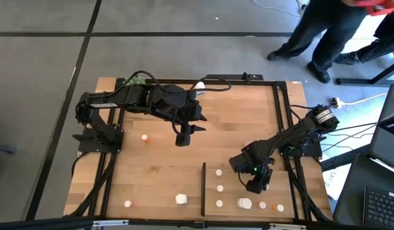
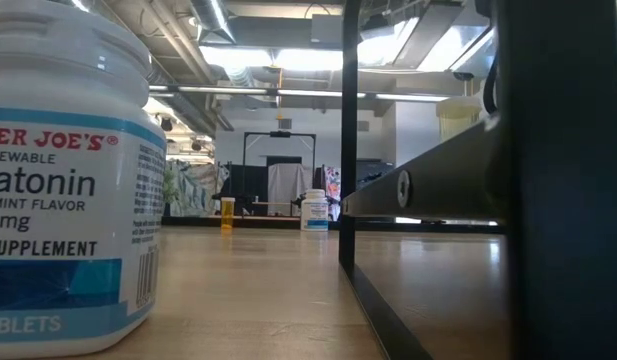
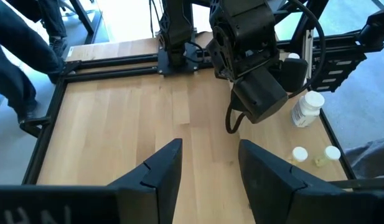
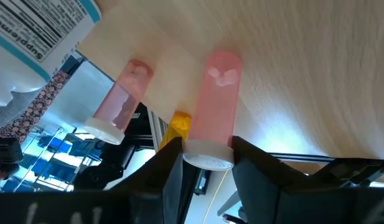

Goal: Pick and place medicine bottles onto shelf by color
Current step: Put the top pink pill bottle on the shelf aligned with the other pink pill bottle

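My right gripper (image 1: 258, 187) hangs low over the near right part of the light-wood shelf (image 1: 232, 191), right of its black strip (image 1: 204, 188). It is shut on a pink bottle with a white cap (image 4: 215, 106). A second pink bottle (image 4: 122, 102) stands beside it, next to a chunky white bottle (image 1: 245, 204). Small white bottles (image 1: 219, 188) stand on their bottoms in a row on the shelf. My left gripper (image 3: 210, 168) hovers open and empty above the table's middle (image 1: 182, 137), near a lone orange bottle (image 1: 145, 137). My right gripper pinches the pink bottle's white cap (image 4: 207, 157) between its two fingers (image 4: 173, 158). The fingers slant down at it from above and from the far side. The bottle's bottom end (image 4: 224, 59) meets the shelf's wood, with the cap toward my wrist.
Loose white bottles stand left of the strip (image 1: 181, 199) (image 1: 128, 204), one filling the low view's left (image 2: 68, 170). Another white bottle (image 1: 200, 85) stands at the far edge. The black table frame (image 1: 286, 128) rims the top. A person (image 1: 324, 32) walks beyond the far right corner.
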Robot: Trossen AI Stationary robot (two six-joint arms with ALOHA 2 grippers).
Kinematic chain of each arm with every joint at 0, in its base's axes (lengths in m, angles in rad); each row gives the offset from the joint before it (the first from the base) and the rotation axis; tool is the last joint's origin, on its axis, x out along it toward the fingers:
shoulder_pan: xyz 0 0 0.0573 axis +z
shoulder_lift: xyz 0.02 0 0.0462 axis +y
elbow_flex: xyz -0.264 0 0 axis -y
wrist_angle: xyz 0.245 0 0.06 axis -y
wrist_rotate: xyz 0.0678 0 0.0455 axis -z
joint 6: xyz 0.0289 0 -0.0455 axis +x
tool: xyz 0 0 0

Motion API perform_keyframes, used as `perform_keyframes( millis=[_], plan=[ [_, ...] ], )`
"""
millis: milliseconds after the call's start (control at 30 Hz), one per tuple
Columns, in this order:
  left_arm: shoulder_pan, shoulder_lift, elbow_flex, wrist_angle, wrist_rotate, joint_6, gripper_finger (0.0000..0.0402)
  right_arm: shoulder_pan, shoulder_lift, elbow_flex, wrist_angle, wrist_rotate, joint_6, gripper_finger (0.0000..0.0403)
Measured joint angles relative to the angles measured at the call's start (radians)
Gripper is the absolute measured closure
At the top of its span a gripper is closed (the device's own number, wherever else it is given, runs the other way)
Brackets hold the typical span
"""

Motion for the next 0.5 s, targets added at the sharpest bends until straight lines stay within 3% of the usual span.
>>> perform_keyframes(
  millis=[500],
  plan=[
    [0.0,0.0,0.0,0.0,0.0,0.0,0.025,0.0,0.0,0.0,0.026,0.0,0.001,0.0266]
  ],
)
